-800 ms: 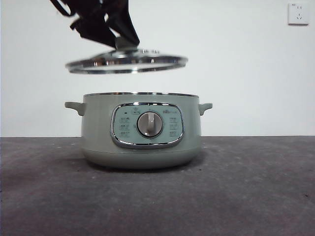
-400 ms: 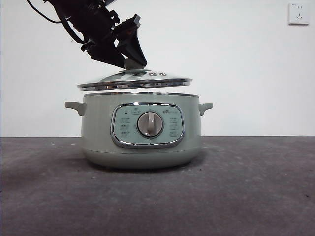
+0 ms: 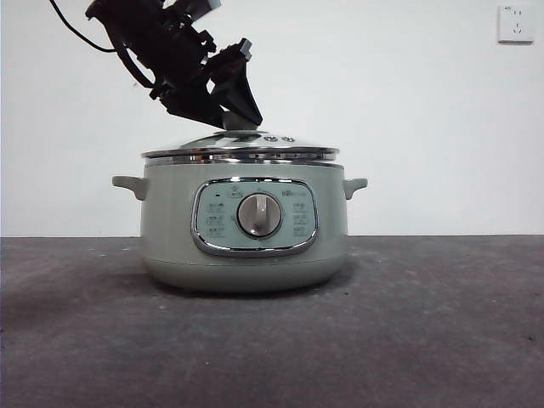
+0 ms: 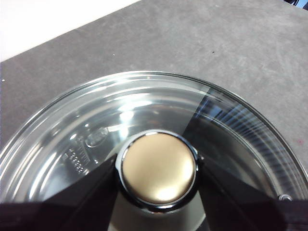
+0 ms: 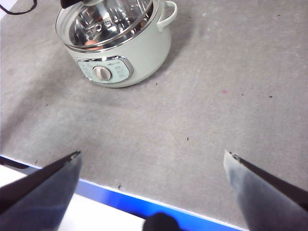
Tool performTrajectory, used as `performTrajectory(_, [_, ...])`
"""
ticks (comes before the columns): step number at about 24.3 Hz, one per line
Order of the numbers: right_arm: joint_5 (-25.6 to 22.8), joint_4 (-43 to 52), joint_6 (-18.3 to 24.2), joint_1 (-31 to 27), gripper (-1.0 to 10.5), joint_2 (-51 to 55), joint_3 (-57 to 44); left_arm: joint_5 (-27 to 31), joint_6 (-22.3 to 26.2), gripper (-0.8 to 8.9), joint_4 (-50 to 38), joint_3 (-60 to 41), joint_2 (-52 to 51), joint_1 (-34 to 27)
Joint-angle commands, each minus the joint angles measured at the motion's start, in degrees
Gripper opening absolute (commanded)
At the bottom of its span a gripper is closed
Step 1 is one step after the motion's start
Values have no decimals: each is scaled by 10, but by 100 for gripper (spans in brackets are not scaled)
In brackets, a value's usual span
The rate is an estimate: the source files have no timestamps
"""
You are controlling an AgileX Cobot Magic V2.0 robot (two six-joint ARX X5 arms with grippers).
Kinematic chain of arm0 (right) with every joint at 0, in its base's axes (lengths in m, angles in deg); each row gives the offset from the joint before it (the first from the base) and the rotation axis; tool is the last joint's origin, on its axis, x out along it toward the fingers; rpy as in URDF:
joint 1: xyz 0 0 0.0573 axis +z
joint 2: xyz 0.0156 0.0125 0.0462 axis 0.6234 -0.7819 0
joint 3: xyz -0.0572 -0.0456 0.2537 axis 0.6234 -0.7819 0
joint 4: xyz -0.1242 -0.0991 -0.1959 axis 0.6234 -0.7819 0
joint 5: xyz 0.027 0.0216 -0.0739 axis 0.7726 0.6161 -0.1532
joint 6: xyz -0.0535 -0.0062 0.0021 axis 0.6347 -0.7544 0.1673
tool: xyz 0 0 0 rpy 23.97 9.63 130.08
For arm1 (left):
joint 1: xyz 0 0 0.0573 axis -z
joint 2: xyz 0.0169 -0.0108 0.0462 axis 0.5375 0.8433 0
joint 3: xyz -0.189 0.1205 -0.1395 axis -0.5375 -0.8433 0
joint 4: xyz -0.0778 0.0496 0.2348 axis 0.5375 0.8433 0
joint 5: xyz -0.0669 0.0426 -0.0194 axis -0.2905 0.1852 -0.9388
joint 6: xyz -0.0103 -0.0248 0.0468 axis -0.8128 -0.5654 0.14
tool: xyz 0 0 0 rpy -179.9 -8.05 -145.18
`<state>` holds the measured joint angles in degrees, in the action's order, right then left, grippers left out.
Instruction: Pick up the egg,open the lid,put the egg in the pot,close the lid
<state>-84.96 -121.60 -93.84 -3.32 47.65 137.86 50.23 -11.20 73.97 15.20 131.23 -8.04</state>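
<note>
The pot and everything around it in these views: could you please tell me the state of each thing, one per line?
pot: upright on the table, covered by the lid.
lid: resting on the pot's rim, knob clamped.
knob: gripped on both sides by the left tool.
egg: inside the pot, seen through the glass.
left tool: shut on the lid's knob, above the pot.
right tool: open, holding nothing, away from the pot.

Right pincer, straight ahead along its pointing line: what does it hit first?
Probably bare table. The right pincer is open, aimed at empty grey surface; the pot sits off to one side, though depth is unclear.
</note>
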Motion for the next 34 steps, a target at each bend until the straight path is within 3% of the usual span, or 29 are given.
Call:
performTrajectory(1, [-3, -14, -4, 0, 500, 2, -5, -7, -7, -8, -22, 5, 8, 2])
performTrajectory(15, [-3, -14, -2, 0, 500, 2, -5, -7, -8, 17, 16, 5, 21, 2])
performTrajectory(19, [-3, -14, 0, 0, 500, 2, -5, -7, -10, 402, 23, 5, 21, 2])
performTrajectory(27, [-3, -14, 0, 0, 500, 2, -5, -7, -17, 412, 40, 25, 18, 2])
performTrajectory(31, [-16, -14, 4, 0, 500, 2, -5, -7, -16, 413, 125, 83, 7, 2])
performTrajectory(34, [-27, -14, 10, 0, 500, 2, -5, -7, -12, 413, 236, 148, -21, 2])
